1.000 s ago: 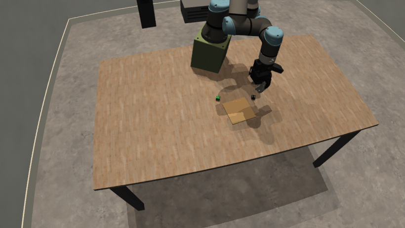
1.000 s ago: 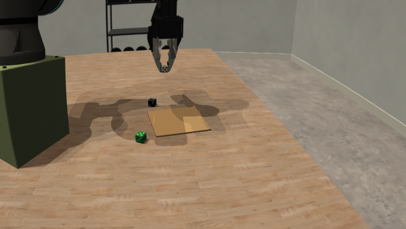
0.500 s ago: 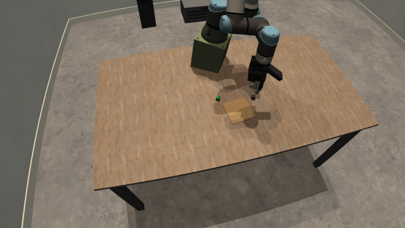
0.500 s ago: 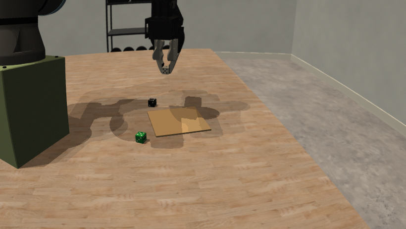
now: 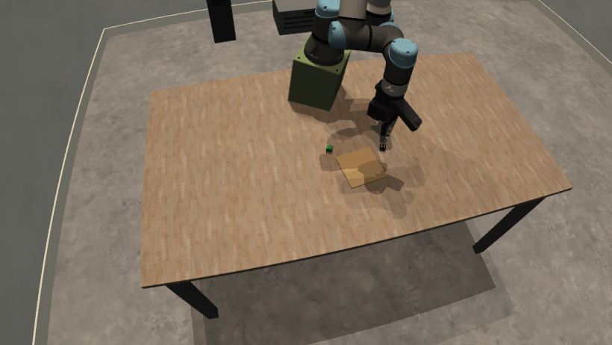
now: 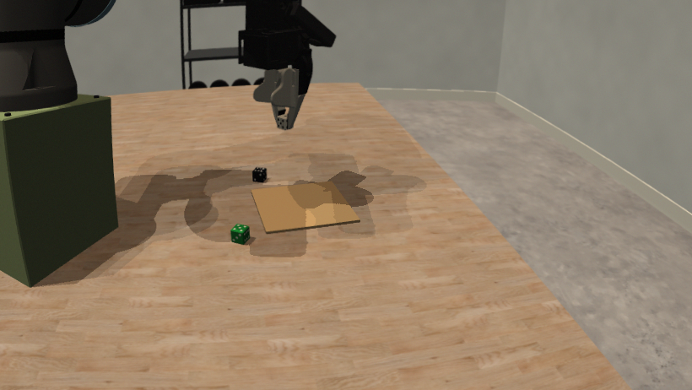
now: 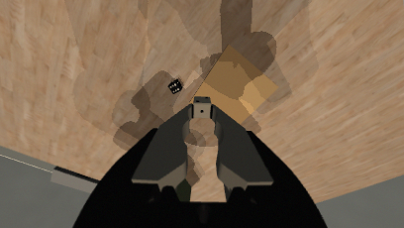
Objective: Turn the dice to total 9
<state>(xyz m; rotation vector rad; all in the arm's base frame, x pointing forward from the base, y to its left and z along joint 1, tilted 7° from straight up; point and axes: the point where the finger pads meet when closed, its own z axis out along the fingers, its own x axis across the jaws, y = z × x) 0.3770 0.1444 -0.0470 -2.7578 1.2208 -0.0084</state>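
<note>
Above the wooden table: the white die is in the air, pinched between the fingertips of the two-jaw gripper.
Black die: on the table, near the mat, not on it.
Green die: also on the table, beside the mat; its top seems to show five.
Handling of dice: probably light, stiff and hard to break, but the smooth faces may slip.
Where to hold: flat pads on two opposite faces, at the middle; a corner hold could twist the die.
Gripper state: nearly closed, with the white die filling the small gap.
Arm pose: the forearm reaches out from the green pedestal, and the wrist carries the gripper downward, fingers low.

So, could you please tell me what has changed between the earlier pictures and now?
The gripper has turned, and in the top view its tips have moved left and down the picture, towards the mat. The pale die moved with it, held in the jaws. The green die, black die and mat stayed put.
</note>
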